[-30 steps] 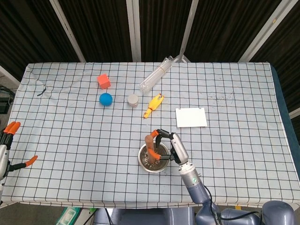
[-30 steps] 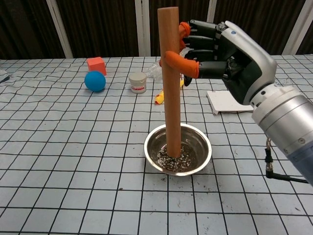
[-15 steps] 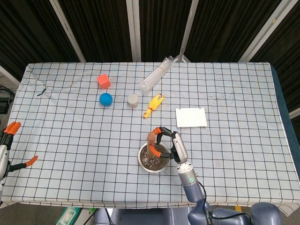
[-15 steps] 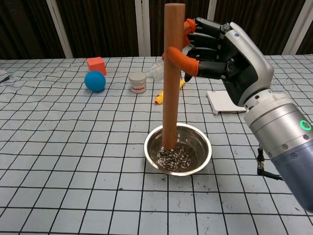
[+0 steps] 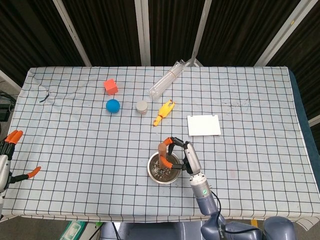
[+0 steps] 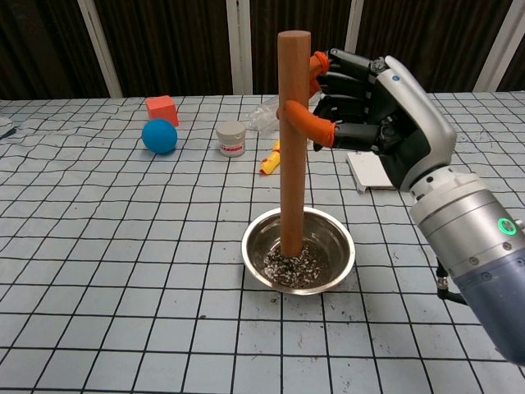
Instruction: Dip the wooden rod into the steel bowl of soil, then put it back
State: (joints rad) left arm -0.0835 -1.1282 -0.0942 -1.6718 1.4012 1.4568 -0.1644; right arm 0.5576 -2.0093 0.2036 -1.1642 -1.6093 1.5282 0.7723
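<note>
The right hand (image 6: 373, 107) is gripping the wooden rod (image 6: 292, 139), which is standing upright with its lower end in the soil of the steel bowl (image 6: 338, 243) on the worktop (image 6: 123, 246). The left hand (image 5: 6, 155) is hanging open at the worktop's near left edge. Farther back, a blue ball (image 6: 159, 136) and red cube (image 6: 162, 109) are sitting.

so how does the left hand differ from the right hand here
The right hand grips the wooden rod upright in the steel bowl; the left hand holds nothing, its fingers apart. The right works mid-table; the left sits at the table's left edge. Both have orange fingertips.
</note>
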